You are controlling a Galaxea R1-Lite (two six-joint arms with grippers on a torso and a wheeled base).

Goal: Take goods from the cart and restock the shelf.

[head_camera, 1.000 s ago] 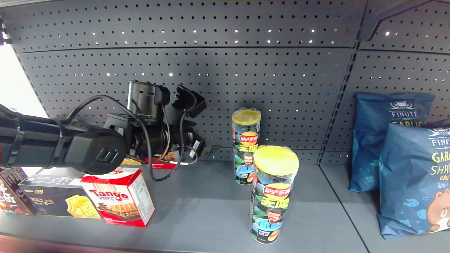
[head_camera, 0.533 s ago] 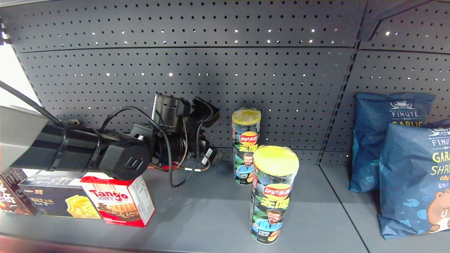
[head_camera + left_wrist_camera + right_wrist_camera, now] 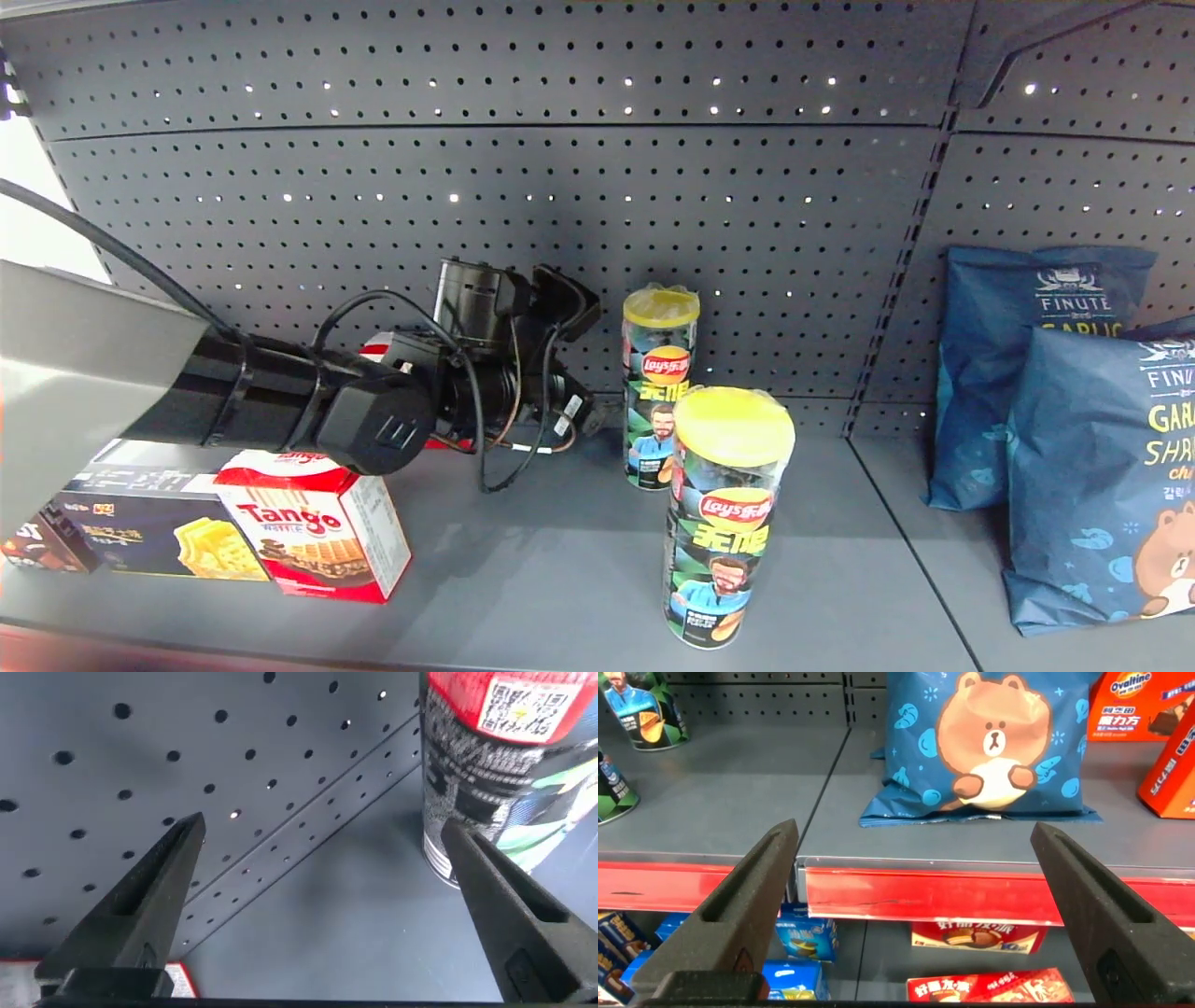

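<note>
At mid-left of the head view, the L arm [image 3: 280, 411] lies low over the shelf [image 3: 560, 560]. Its wrist points at the back panel [image 3: 653, 233], just left of the rear can [image 3: 659, 387]. Wrist and cables hide the fingertips there.

The left wrist view fills that gap. The L claw [image 3: 322, 905] is spread wide w/ nothing held, aimed at the line where back panel meets shelf. The rear can's base stands just beside one finger [image 3: 505, 896]. A red-and-white corner [image 3: 177, 980] shows by the other finger; can't tell what it belongs to.

Elsewhere in the head view:
- The front can [image 3: 724, 518] stands upright at centre, nearer the shelf's front edge.
- At lower left a wafer box [image 3: 317, 537] touches a dark box [image 3: 140, 537] on its left.
- At the right edge are two blue bags [image 3: 1074, 420], one in front of the other.

The right wrist view adds what the head cam misses. The R claw [image 3: 915, 915] is also wide open & empty, held off the shelf front and facing its red strip [image 3: 924, 896]. Past the strip, a bear-print bag [image 3: 985, 747] rests on the shelf w/ orange boxes [image 3: 1148, 728] near it. More packets [image 3: 971, 938] sit on a lower level under the strip.
</note>
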